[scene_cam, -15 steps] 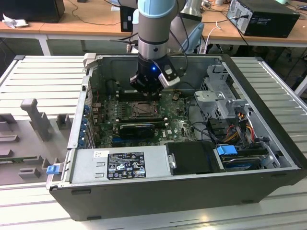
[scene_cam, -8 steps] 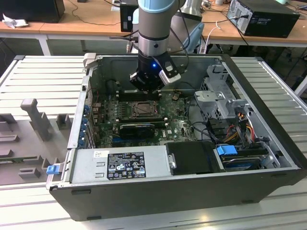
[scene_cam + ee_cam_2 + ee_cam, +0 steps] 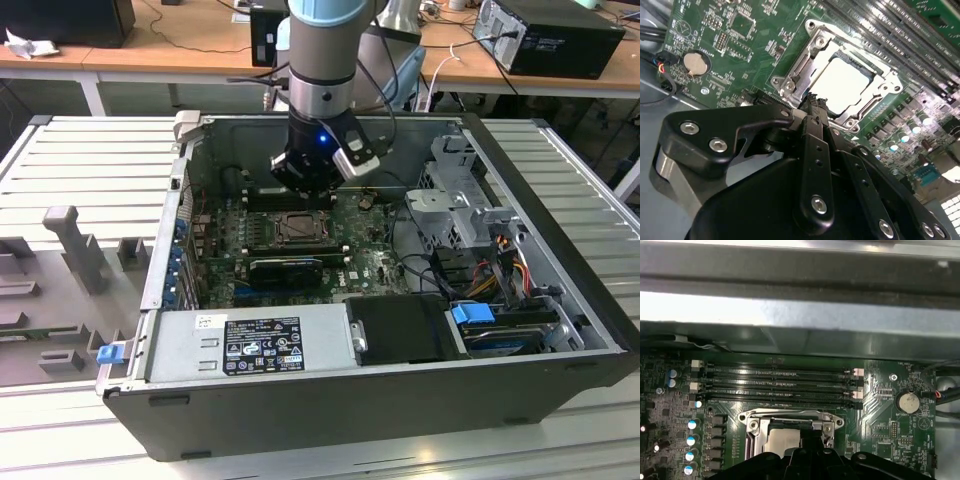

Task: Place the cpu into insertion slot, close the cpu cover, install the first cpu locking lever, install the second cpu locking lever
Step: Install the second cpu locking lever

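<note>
The cpu [image 3: 845, 82] shows its pale silvery top, lying flat in the insertion slot [image 3: 300, 228] on the green motherboard. The cpu cover [image 3: 805, 55], a metal frame with a square window, lies down around the chip. In the first wrist view the cpu [image 3: 782, 440] and the cpu cover [image 3: 790, 416] sit just beyond the fingers. My gripper [image 3: 812, 102] is shut with nothing held, its tips at the socket frame's edge. In the exterior view the gripper [image 3: 308, 190] hangs just behind the socket inside the case. I can make out the locking levers.
Long memory slots [image 3: 780, 385] run beside the socket, and a coin battery [image 3: 695, 63] sits farther off. A black card [image 3: 290, 268] lies in front of the socket. The power supply [image 3: 250, 345], drive cage [image 3: 460, 200] and cables [image 3: 500, 270] crowd the case.
</note>
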Controlling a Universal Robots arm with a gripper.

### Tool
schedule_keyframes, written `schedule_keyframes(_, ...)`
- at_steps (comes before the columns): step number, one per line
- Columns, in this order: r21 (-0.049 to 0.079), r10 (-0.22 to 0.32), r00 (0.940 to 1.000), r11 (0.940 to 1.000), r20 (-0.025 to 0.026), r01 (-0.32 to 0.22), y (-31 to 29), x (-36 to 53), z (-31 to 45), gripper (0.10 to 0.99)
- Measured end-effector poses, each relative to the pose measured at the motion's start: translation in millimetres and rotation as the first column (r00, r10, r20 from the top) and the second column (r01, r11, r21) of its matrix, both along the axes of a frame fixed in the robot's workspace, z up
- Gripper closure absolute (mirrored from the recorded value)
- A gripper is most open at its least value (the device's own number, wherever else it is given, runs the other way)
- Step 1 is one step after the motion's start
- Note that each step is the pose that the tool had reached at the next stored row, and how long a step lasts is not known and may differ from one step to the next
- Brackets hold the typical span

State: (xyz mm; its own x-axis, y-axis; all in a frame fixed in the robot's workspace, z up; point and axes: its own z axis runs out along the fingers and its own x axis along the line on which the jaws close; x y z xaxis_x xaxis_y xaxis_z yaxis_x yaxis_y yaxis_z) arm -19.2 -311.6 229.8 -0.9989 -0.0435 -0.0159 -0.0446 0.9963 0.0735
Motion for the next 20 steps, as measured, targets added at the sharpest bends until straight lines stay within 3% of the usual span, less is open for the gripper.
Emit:
schedule_keyframes(14,0.000,0.000,1.0000,1.0000,0.0000,0.000,-20.1,0.0,0.0,0.980)
schedule_keyframes(16,0.000,0.000,1.0000,1.0000,-0.0001,0.000,-27.2,0.0,0.0,0.980)
schedule_keyframes(20,0.005,0.000,1.0000,1.0000,-0.0037,0.000,-27.9,0.0,3.4,0.980)
